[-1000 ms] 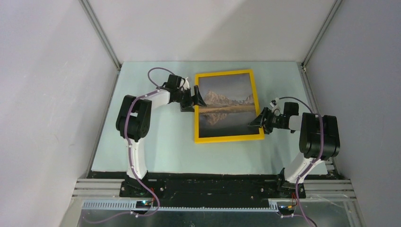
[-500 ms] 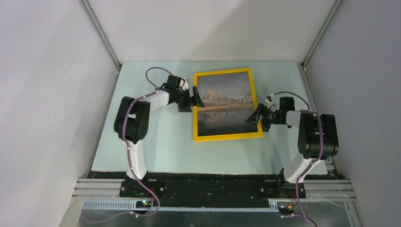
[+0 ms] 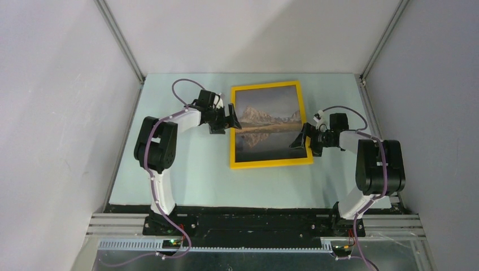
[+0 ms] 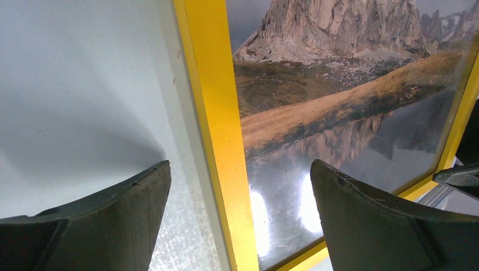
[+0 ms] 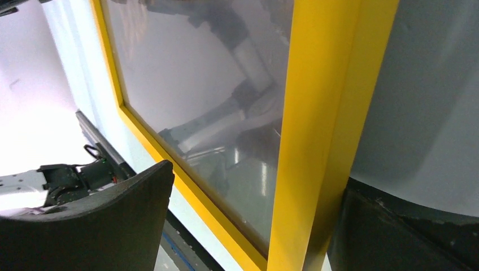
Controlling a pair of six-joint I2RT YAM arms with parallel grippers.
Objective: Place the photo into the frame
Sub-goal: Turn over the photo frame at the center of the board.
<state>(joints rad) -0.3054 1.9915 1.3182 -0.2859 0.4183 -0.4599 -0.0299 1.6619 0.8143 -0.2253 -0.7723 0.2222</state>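
Note:
The frame (image 3: 271, 162) lies flat on the pale table with its narrow yellow edges around the photo (image 3: 268, 124), a mountain mirrored in a lake. My left gripper (image 3: 233, 117) is open and straddles the frame's left edge (image 4: 217, 113): one finger over the table, the other over the photo (image 4: 339, 84). My right gripper (image 3: 300, 140) is open across the frame's right edge (image 5: 322, 113). One of its fingers is over the glossy picture face (image 5: 197, 73), which mirrors the arm. The other finger (image 5: 395, 231) sits close beside the frame's outer side. Neither gripper holds anything.
The pale green table (image 3: 186, 169) is walled by grey panels left, right and behind. A black rail with the arm bases (image 3: 254, 223) runs along the near edge.
My right gripper's jaws have opened wide, and it stays at the frame's right edge. The frame has shifted slightly left. My left gripper stays open.

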